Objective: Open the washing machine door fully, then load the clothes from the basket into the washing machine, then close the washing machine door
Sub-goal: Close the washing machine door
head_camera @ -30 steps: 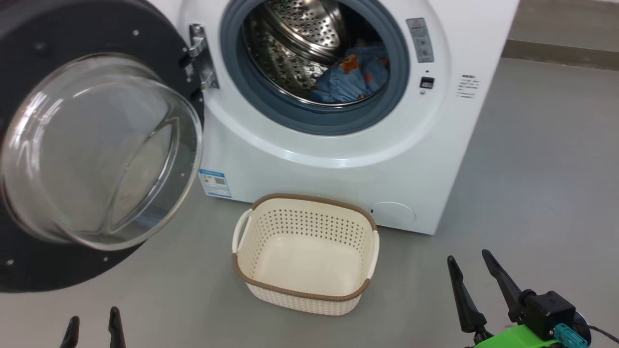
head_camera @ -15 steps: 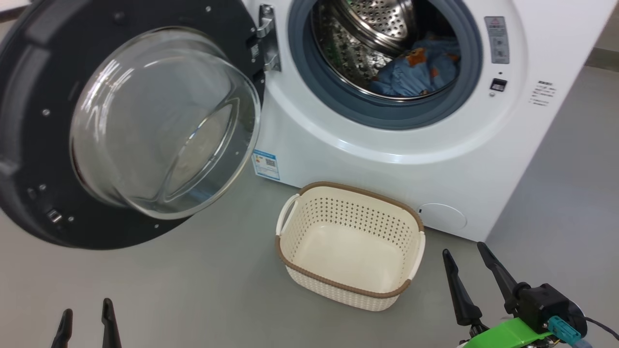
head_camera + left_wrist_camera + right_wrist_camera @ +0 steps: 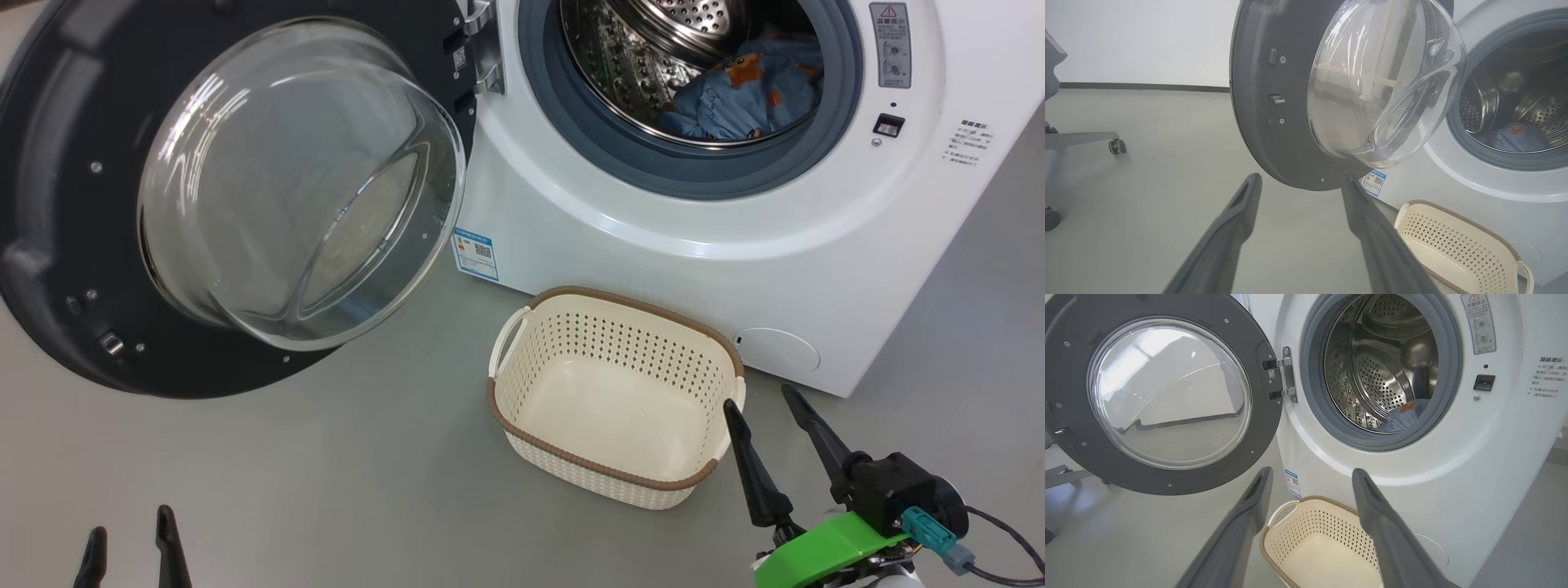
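**A:** What's changed in the last second?

**B:** Mostly the head view itself. It has swung left, so the washing machine door (image 3: 269,188) now sits nearly whole in frame. Door, basket and machine keep their places against one another. The door stands wide open, well clear of the opening.

**A:** The load?

**B:** The clothes (image 3: 747,94) lie low in the drum (image 3: 645,49). The basket (image 3: 604,482), on the floor (image 3: 326,474) just in front of the washing machine (image 3: 653,269), is empty. Loading looks done and shutting the door remains. The turn toward the door fits that.

**A:** Jaws?

**B:** The left gripper (image 3: 131,523) is low at the bottom left, with the right gripper (image 3: 758,398) by the basket's right handle. Both jaws are spread wide and hold nothing.

**A:** Blind spots?

**B:** The door's top edge and the machine's top are cut off. The right wrist view gives only a sliver of cloth past the gasket. The right fingertip overlaps the basket rim. It probably hangs above it, but I cannot tell whether it touches.
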Robot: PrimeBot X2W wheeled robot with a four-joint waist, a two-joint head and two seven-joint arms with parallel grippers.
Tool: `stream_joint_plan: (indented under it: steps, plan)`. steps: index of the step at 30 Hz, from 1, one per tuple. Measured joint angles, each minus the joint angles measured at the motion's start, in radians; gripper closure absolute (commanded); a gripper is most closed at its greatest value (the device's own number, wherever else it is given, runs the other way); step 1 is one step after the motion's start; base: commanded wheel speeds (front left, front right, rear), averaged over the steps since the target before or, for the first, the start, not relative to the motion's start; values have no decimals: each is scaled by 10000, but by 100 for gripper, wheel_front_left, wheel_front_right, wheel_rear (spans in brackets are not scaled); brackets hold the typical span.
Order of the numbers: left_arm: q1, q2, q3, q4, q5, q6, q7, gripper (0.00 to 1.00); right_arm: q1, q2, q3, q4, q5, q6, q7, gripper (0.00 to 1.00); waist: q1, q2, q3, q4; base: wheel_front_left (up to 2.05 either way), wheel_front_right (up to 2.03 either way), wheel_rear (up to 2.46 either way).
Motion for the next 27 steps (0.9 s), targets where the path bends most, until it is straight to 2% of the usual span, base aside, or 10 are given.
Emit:
stream_joint_plan:
  steps: [15, 16, 17, 18, 27]
  plan:
    - [-1, -8, -4, -6, -10, -10, 0, 0, -55, -6, 35, 79, -67, 0, 0, 0, 0, 0, 45, -8, 0, 0, 0]
    - [-1, -8, -15, -4, -10, -13, 0, 28, -55, -6, 29, 79, -67, 0, 0, 0, 0, 0, 44, -9, 0, 0, 0]
    - [-1, -8, -44, 21, -10, -52, 0, 89, -54, -6, 27, 79, -67, 0, 0, 0, 0, 0, 43, -11, 0, 0, 0]
    - [-1, -10, -79, 71, -19, -92, 0, 100, -54, -6, 23, 79, -67, 0, 0, 0, 0, 0, 42, -12, 0, 0, 0]
    - [-79, -19, -123, 282, -215, -318, 0, 100, -52, -8, 12, 82, -67, 0, 0, 0, 0, 0, 40, -19, 0, 0, 0]
